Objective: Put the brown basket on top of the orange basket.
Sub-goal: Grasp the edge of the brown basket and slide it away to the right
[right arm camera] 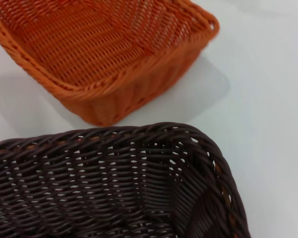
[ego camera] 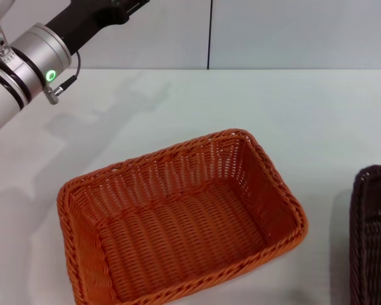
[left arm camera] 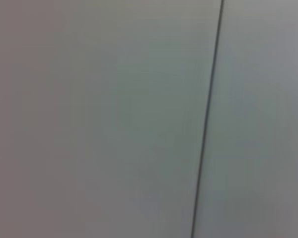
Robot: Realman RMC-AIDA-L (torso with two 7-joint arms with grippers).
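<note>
High at the table's [ego camera: 317, 114] far left, left arm [ego camera: 32, 54] raised and angled toward the wall, gripper out of sight. Orange basket [ego camera: 178, 222] at centre, empty; brown basket [ego camera: 373, 235] a little apart on its right, close under the right wrist camera. Right gripper unseen, grip impossible to tell.

A white bench [ego camera: 292, 121] fills the foreground under soft, even light, with faint shadows across it. Behind stands a pale grey wall [ego camera: 305, 32] split by a thin dark vertical seam [ego camera: 210, 32]
</note>
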